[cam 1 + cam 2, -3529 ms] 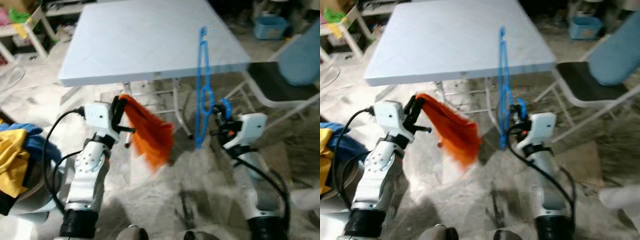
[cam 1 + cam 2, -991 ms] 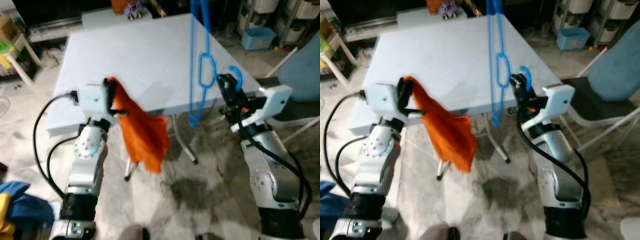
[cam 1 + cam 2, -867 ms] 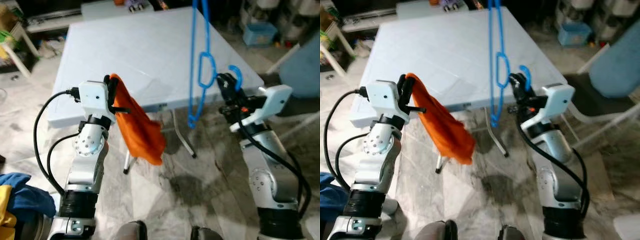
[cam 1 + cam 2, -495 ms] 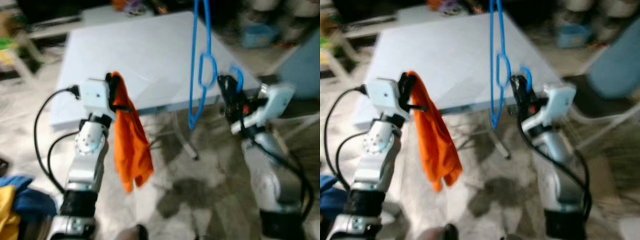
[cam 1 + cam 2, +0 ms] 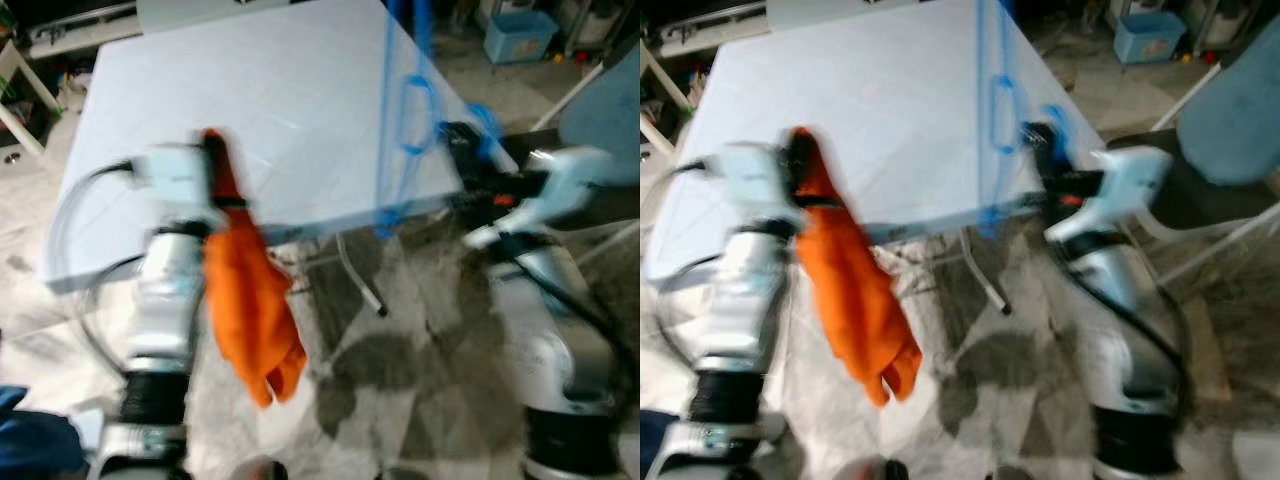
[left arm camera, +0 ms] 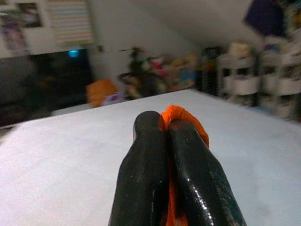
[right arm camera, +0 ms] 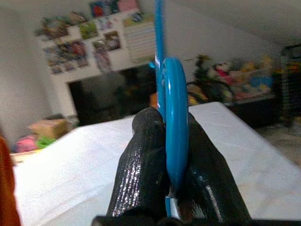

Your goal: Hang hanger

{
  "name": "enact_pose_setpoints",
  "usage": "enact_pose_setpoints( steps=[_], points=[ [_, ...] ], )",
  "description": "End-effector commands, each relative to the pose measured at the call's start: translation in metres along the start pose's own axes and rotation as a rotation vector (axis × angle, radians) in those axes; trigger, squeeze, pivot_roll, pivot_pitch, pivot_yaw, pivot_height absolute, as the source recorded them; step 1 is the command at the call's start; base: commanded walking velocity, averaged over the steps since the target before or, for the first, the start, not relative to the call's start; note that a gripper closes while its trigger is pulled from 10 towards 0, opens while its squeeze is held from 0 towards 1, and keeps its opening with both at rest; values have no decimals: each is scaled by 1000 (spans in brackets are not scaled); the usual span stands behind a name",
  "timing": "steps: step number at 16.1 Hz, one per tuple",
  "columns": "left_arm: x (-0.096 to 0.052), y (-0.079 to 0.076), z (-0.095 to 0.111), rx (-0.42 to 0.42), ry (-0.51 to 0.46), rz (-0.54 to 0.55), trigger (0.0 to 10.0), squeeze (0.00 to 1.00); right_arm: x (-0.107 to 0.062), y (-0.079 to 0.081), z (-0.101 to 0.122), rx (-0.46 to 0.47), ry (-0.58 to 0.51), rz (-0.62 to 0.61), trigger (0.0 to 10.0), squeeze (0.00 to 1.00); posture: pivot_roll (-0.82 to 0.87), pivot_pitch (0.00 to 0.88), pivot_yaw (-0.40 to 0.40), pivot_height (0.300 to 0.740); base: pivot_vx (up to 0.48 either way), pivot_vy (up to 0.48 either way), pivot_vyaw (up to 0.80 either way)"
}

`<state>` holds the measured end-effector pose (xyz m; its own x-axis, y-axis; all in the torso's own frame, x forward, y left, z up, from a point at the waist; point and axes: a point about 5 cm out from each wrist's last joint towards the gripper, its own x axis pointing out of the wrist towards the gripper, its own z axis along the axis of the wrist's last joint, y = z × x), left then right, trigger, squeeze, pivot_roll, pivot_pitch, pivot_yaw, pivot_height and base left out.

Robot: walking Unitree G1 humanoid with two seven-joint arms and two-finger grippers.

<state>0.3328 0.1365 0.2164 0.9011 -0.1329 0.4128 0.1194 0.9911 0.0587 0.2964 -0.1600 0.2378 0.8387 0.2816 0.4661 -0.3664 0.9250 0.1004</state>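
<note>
Your right gripper (image 7: 171, 141) is clenched on the blue hanger (image 5: 392, 130), the two black fingers (image 7: 141, 160) pinching it at the hook end, so the long frame stands up edge-on over the near right corner of the white table (image 5: 250, 110). Holding it by the hook end leaves the shoulders and bar free, which I judge suits threading a garment on, though it also puts the hook itself in your grip and not free to catch a rail. Your left gripper (image 6: 169, 141) is closed tight on a fold of the orange cloth (image 5: 245, 300), which peeks out between the fingertips and hangs loose below the table edge, in front of the table legs. Pinching one fold at the top lets the rest drape straight down, well apart from the hanger.

A blue-backed chair (image 5: 1220, 110) stands to your right, and a blue tub (image 5: 512, 35) sits on the floor beyond the table. No rail or hook to hang from can be made out in these pictures, so you likely have to find one, or dress the hanger with the cloth first.

As for writing: the wall behind the table carries posters and a lined chart (image 7: 138, 40), but they are too blurred to read. No brand or label is legible on the hanger, the cloth or the arms.
</note>
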Motion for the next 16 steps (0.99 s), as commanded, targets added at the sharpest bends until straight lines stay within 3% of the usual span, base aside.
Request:
enact_pose_setpoints(
  steps=[1,5,16],
  points=[
    [1,16,8,29,-29,59,10000,0,5,15,3,22,-21,55,10000,0,-50,145,62,740,0,0,0],
    [6,19,15,63,-66,83,10000,0,3,14,-2,25,-1,56,10000,0,-51,138,61,740,0,0,0],
    [10,22,13,86,-50,106,10000,0,-3,10,-7,18,15,31,10000,0,-55,141,76,740,0,0,0]
  ],
)
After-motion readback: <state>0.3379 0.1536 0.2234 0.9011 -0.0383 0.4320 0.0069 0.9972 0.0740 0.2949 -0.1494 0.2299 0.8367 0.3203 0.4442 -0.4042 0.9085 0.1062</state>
